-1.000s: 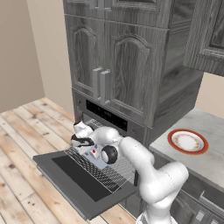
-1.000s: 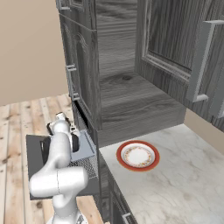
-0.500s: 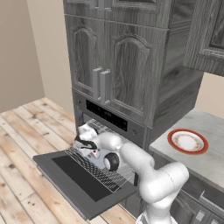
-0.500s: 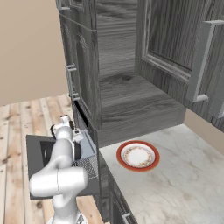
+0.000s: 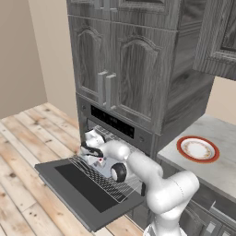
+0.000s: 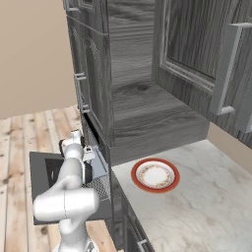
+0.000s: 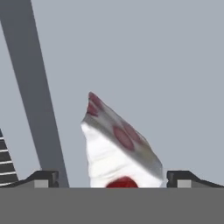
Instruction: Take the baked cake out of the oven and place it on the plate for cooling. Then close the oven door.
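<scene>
gripper (image 7: 112, 183) spread wide, its tips either side of the cake (image 7: 117, 146); arm reaching into the oven (image 5: 115, 138).

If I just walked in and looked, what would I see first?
First, the big white robot arm bending down to the oven, whose oven door hangs wide open over the wooden floor. Close up in the hand view, a white slice of cake with a red cherry sits right between the open gripper tips. Off to the side, a red-rimmed plate waits on the pale counter.
</scene>
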Controlling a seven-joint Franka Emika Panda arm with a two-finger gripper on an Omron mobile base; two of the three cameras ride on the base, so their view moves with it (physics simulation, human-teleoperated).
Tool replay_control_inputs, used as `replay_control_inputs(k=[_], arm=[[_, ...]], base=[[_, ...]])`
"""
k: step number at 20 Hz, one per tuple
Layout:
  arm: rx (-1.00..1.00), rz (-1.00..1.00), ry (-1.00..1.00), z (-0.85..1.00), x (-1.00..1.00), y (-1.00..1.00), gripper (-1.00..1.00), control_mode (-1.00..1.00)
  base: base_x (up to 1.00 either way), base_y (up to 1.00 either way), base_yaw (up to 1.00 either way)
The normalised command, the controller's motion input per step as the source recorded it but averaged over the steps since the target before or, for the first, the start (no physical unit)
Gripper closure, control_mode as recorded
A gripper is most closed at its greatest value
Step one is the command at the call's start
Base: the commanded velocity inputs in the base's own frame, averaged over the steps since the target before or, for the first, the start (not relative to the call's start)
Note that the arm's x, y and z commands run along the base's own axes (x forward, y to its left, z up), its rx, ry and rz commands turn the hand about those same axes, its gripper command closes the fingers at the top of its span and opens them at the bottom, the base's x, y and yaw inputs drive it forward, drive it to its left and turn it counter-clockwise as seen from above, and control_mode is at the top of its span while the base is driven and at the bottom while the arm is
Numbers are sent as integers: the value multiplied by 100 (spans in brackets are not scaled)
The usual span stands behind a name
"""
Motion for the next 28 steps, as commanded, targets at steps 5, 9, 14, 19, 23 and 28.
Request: replay_control_inputs(k=[5, 9, 14, 19, 23, 28], arm=[[0, 0, 18, -19, 0, 0, -100, -100], [0, 0, 17, -15, 0, 0, 100, -100], [0, 0, 15, -8, 0, 0, 100, -100], [0, 0, 5, 0, -7, 0, 100, -100], [2, 0, -3, 49, -46, 0, 100, -100], [3, 0, -13, 90, -65, 0, 100, -100]], base=[[0, 0, 0], [0, 0, 0], [0, 0, 0], [0, 0, 0], [0, 0, 0], [0, 0, 0]])
